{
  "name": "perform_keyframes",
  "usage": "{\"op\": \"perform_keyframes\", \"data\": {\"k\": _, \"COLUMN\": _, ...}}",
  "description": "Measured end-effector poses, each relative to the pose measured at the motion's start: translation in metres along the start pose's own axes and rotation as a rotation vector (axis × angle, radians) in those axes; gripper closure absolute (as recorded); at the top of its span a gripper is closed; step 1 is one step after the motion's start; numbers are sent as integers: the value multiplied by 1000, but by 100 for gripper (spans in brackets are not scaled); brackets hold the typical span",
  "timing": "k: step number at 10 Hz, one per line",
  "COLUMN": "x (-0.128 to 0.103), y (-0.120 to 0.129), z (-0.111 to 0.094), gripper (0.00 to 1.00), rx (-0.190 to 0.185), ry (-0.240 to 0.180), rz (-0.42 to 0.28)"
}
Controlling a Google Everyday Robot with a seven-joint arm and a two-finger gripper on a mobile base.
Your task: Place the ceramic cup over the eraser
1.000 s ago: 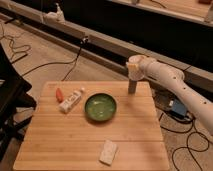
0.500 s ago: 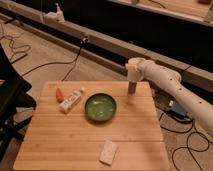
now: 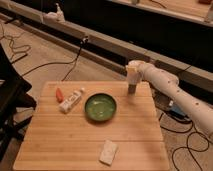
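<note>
At the table's far right edge stands the eraser, a small dark grey upright block. Directly above it hangs my gripper, at the end of the white arm that reaches in from the right. The gripper is shut on a small pale thing that looks like the ceramic cup. The cup sits just over the eraser's top, and I cannot tell whether the two touch. The fingers and the arm's end hide most of the cup.
A green bowl sits mid-table. To its left lie a white labelled tube and a small orange thing. A flat white speckled block lies near the front edge of the wooden table. Cables run over the floor around it.
The arm's forearm has shifted slightly. The gripper has come down a little over the eraser.
</note>
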Motion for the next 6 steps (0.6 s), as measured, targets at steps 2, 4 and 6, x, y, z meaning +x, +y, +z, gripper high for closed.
{"op": "perform_keyframes", "data": {"k": 2, "x": 14, "y": -1, "z": 2, "gripper": 83, "rx": 0, "ry": 4, "rz": 34}}
{"op": "perform_keyframes", "data": {"k": 4, "x": 22, "y": -5, "z": 0, "gripper": 68, "rx": 5, "ry": 14, "rz": 44}}
{"op": "perform_keyframes", "data": {"k": 6, "x": 22, "y": -4, "z": 1, "gripper": 67, "rx": 4, "ry": 13, "rz": 43}}
